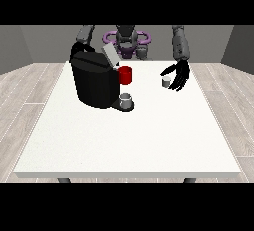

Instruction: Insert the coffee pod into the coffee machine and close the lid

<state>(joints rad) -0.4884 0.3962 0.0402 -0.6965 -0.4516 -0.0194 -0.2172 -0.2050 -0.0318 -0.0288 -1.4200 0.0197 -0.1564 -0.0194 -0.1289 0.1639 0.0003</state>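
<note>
Coffee pod (166,81) sits on table (149,136), touching the spread, relaxed fingers of robot hand at view's right (179,76). Coffee machine (95,79) at pod's 9 o'clock, lid (110,54) raised. Other robot hand partly hidden.

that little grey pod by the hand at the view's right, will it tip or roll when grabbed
The coffee pod looks like a short, stubby cup standing upright on the white table, so it probably resists tipping. Knocked onto its side, its round wall would likely let it roll. It seems small beside the open hand, so probably light and easily nudged away.
</note>
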